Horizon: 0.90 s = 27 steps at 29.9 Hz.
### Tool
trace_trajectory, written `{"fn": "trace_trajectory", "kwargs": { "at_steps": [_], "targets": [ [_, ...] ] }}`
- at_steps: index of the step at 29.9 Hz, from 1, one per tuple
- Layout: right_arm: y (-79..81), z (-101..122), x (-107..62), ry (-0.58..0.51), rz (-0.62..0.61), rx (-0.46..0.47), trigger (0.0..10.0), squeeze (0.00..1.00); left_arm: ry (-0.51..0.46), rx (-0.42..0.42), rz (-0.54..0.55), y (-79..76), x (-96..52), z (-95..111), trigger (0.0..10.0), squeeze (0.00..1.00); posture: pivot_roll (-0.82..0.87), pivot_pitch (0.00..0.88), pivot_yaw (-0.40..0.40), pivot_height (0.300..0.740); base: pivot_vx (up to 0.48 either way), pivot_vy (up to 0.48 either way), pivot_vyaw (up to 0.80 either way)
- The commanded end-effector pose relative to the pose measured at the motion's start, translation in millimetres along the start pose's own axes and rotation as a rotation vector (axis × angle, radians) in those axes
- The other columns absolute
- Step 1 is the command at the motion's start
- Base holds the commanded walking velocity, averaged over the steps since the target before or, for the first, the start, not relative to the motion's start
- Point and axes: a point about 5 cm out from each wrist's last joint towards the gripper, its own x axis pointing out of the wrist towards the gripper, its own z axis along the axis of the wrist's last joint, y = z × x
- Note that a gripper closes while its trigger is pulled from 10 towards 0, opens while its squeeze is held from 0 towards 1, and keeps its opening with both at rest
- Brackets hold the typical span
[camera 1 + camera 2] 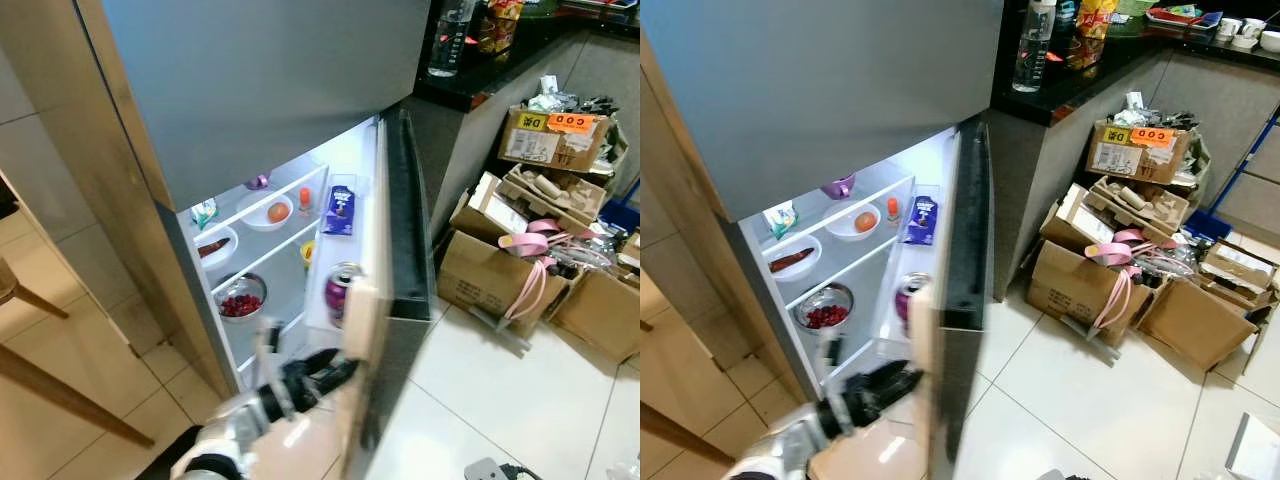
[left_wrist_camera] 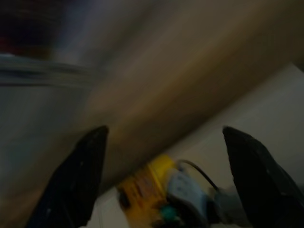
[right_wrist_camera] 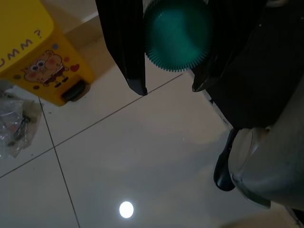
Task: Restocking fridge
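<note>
The floor (image 1: pixel 500 400) nearest the robot is pale glossy tile. The left end effector (image 1: pixel 325 372) reaches forward low at the bottom of the open fridge, its silver arm rising from the bottom edge of the head view and angled toward the door (image 1: pixel 385 300). In the left wrist view its two black fingers (image 2: pixel 78 180) stand spread wide with nothing between them; whether they touch the door cannot be told. The right end effector (image 3: pixel 168 88) points down at the tile, and its fingers pinch a bottle by a green ribbed cap (image 3: pixel 178 33), beside a yellow cartoon bin (image 3: pixel 33 52).

Farther in, the lit fridge (image 1: pixel 280 230) holds a bowl of red berries (image 1: pixel 240 298) on a lower shelf, a white bowl with an orange fruit (image 1: pixel 268 211) on the shelf above, and a white dish with something dark red (image 1: pixel 214 246) to its left. The door rack carries a purple can (image 1: pixel 340 285) and, higher, a blue carton (image 1: pixel 341 209).

To the right, cardboard boxes (image 1: pixel 540 200) crowd the floor against a dark bench (image 1: pixel 480 80), where a clear bottle (image 1: pixel 448 40) stands.
</note>
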Motion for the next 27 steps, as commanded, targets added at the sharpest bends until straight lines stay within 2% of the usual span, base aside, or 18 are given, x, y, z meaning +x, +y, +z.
{"fn": "trace_trajectory", "kwargs": {
  "at_steps": [1,3,5,8,13,14,15,16,17,18,20,21,23,24,27],
  "targets": [
    [-3.6,-0.6,-0.5,0.005,-0.004,-0.013,10.0,0.0,0.056,0.029,-0.105,-12.5,19.7,-3.5,10.0,0.0,-0.07,0.0,-0.041,0.74,0.0,0.0,0.0],
    [-4.1,-0.4,-0.5,0.004,-0.006,-0.01,10.0,0.0,0.036,0.04,-0.162,-19.1,30.2,3.3,10.0,0.0,-0.07,0.0,-0.04,0.74,0.0,0.0,0.0],
    [-4.2,-0.8,-0.6,0.005,-0.006,-0.012,10.0,0.0,0.024,0.037,-0.13,-15.0,26.2,5.7,10.0,0.0,-0.07,0.0,-0.043,0.74,0.0,0.0,0.0],
    [-3.7,-1.5,-0.6,0.007,-0.005,-0.011,10.0,0.0,0.008,0.018,0.029,2.1,2.8,3.8,10.0,0.0,-0.07,0.0,-0.04,0.74,0.0,0.0,0.0],
    [-0.1,-2.2,-0.2,0.01,0.004,-0.011,10.0,0.0,0.023,-0.062,0.352,23.9,-52.9,-16.0,10.0,0.0,-0.05,0.0,-0.032,0.74,0.0,0.0,0.0],
    [-0.1,-2.2,-0.2,0.01,0.004,-0.011,10.0,0.0,0.023,-0.062,0.352,23.9,-52.9,-16.0,10.0,0.0,-0.05,0.0,-0.032,0.74,0.0,0.0,0.0],
    [0.8,-2.2,-0.1,0.011,0.006,-0.011,10.0,0.0,0.032,-0.084,0.415,25.8,-64.4,-22.3,10.0,0.0,-0.05,0.0,-0.032,0.74,0.0,0.0,0.0],
    [0.8,-2.2,-0.1,0.011,0.006,-0.011,10.0,0.0,0.032,-0.084,0.415,25.8,-64.4,-22.3,10.0,0.0,-0.05,0.0,-0.032,0.74,0.0,0.0,0.0],
    [2.5,-1.5,0.1,0.01,0.01,-0.01,10.0,0.0,0.042,-0.132,0.537,27.6,-85.0,-35.3,10.0,0.0,-0.05,0.0,-0.027,0.74,0.0,0.0,0.0],
    [2.5,-1.5,0.1,0.01,0.01,-0.01,10.0,0.0,0.042,-0.132,0.537,27.6,-85.0,-35.3,10.0,0.0,-0.05,0.0,-0.027,0.74,0.0,0.0,0.0],
    [5.2,0.3,0.6,0.005,0.016,-0.007,10.0,0.0,0.076,-0.208,0.818,26.8,-127.2,-62.8,10.0,0.0,-0.05,0.0,-0.025,0.74,0.0,0.0,0.0],
    [5.2,0.3,0.6,0.005,0.016,-0.007,10.0,0.0,0.076,-0.208,0.818,26.8,-127.2,-62.8,10.0,0.0,-0.05,0.0,-0.025,0.74,0.0,0.0,0.0],
    [6.2,3.3,0.9,-0.008,0.021,-0.008,10.0,0.0,0.1,-0.261,1.016,21.4,-154.4,-83.0,10.0,0.0,-0.05,0.0,-0.026,0.74,0.0,0.0,0.0],
    [6.2,3.3,0.9,-0.008,0.021,-0.008,10.0,0.0,0.1,-0.261,1.016,21.4,-154.4,-83.0,10.0,0.0,-0.05,0.0,-0.026,0.74,0.0,0.0,0.0],
    [7.8,16.9,1.5,-0.073,0.055,-0.042,10.0,0.0,0.156,-0.32,1.215,10.0,-178.6,-108.1,10.0,0.0,-0.05,0.0,-0.029,0.74,0.0,0.0,0.0]
  ]
}}
